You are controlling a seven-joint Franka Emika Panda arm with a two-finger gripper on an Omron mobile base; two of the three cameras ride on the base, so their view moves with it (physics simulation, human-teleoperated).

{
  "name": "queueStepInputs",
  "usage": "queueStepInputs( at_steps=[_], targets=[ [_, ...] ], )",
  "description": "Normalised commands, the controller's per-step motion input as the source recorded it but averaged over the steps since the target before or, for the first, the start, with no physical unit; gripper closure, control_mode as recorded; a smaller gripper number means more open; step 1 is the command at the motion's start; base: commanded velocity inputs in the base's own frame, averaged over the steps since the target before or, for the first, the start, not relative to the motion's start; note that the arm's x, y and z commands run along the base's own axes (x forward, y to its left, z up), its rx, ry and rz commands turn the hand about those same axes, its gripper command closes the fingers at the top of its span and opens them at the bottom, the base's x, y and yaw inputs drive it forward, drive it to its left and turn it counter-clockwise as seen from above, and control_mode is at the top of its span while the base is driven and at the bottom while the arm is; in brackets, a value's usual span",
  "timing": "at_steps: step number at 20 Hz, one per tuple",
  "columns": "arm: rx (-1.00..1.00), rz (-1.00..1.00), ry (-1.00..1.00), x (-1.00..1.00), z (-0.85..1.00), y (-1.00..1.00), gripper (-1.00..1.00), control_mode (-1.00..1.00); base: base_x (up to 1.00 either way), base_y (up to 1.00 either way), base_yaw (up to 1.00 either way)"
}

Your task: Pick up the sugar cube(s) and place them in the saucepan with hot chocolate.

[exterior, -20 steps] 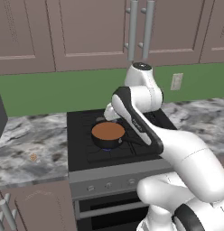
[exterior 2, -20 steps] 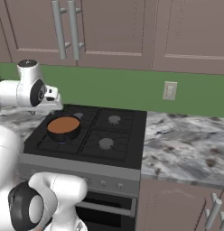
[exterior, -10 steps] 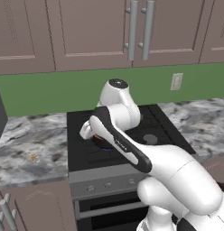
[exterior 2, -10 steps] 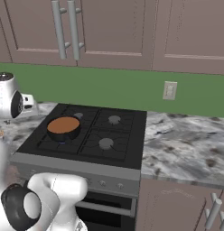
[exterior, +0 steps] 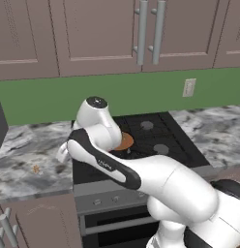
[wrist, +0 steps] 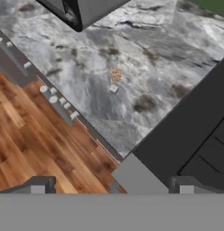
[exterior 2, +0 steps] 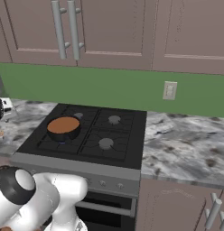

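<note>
The sugar cube (wrist: 115, 75) is a tiny white cube beside an orange-tan speck on the marble counter, seen near the top middle of the hand view. It also shows left of the stove as the sugar cube (exterior: 36, 169). My gripper (wrist: 111, 187) is open, its fingertips (wrist: 38, 185) wide apart, and it hangs well above the counter's front edge, short of the cube. From the left base the gripper (exterior: 62, 152) is left of the stove, to the right of the cube. The black saucepan (exterior 2: 63, 127) with orange-brown liquid sits on the stove's front left burner; my arm half hides the saucepan (exterior: 125, 141).
A dark boxy appliance (wrist: 82, 11) stands on the counter beyond the cube. The black stove (exterior 2: 91, 135) lies to the right of the cube. Below the counter edge are drawer handles (wrist: 59, 106) and wooden floor (wrist: 37, 144).
The arm has swung left from over the saucepan, out past the stove's left edge, and lowered toward the counter where the cube lies. The pan and cube have not moved.
</note>
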Motion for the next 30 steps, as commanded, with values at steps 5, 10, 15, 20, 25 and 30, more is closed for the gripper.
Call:
queueStepInputs(
  at_steps=[5,10,15,20,25,30],
  targets=[
    [0.0,0.04,0.01,-0.02,-0.09,0.92,-1.0,-1.0,0.0,0.0,0.0],
    [-0.02,0.01,0.02,0.03,-0.25,0.4,-1.0,-1.0,0.0,0.0,0.0],
    [0.0,0.0,0.02,0.12,-0.61,0.0,-1.0,-1.0,0.0,0.0,0.0],
    [0.0,0.0,0.05,0.11,-0.7,0.0,-1.0,-1.0,0.0,0.0,0.0],
    [0.0,0.0,0.04,0.3,-0.6,0.02,-1.0,-1.0,0.0,0.0,0.0],
    [-0.03,0.0,0.0,0.24,-0.13,0.06,-1.0,-1.0,0.0,0.0,0.0]
  ],
)
